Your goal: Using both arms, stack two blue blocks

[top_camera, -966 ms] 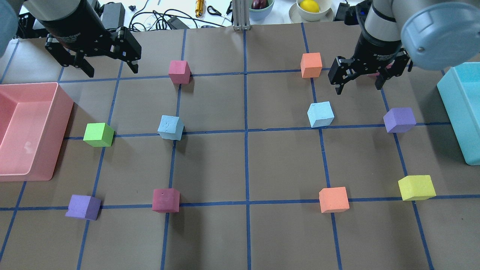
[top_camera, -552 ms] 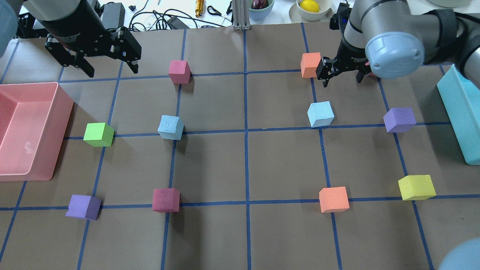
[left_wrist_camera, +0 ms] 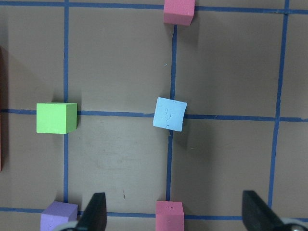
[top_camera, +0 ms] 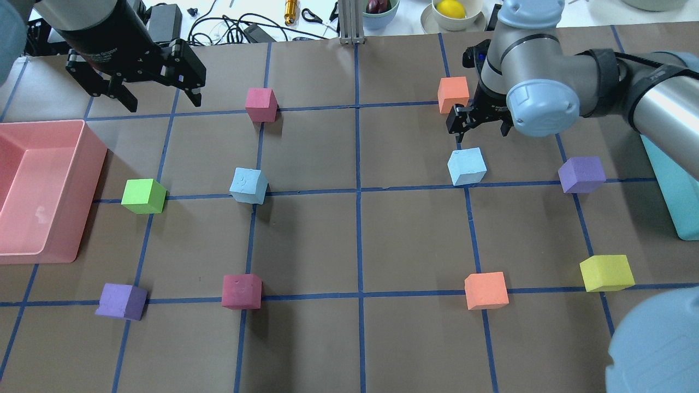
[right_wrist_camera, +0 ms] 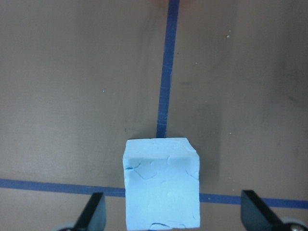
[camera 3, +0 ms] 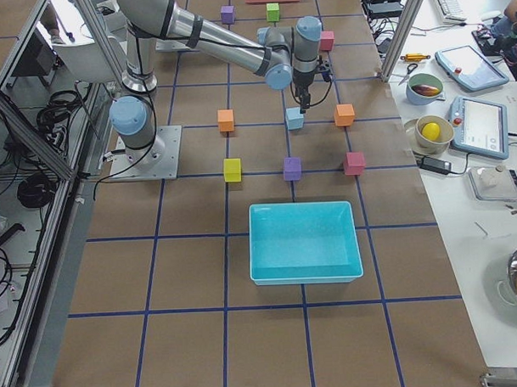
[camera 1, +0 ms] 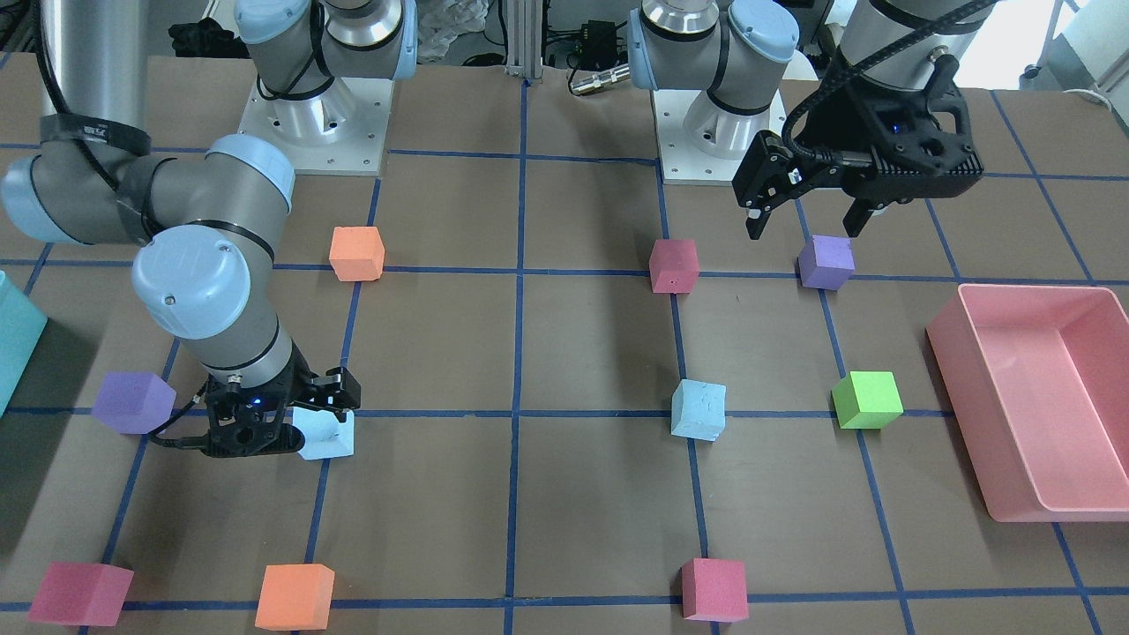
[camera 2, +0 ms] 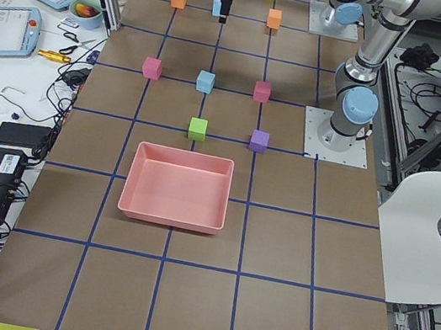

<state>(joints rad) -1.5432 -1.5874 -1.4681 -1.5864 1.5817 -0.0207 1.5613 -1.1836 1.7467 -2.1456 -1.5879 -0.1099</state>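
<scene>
Overhead, your right arm (top_camera: pixel 600 71) hides part of the teal bin (top_camera: pixel 669 196), and the right wrist view cuts off the right block's (top_camera: pixel 467 166) lower edge. The teal bin and the pink bin (top_camera: pixel 93 158) show bare floors. Both blocks, pale blue and cracked, sit on tape lines, the left block (top_camera: pixel 248 185) near a green cube (top_camera: pixel 143 196). The right gripper (top_camera: pixel 479 131) hangs over the right block, fingers apart. The left gripper (top_camera: pixel 164 103) hovers well back, fingers also apart.

Robotics lab, tape-gridded table (top_camera: pixel 306 245), teach pendant (camera 3: pixel 480 118), loose cables (top_camera: pixel 218 27).
</scene>
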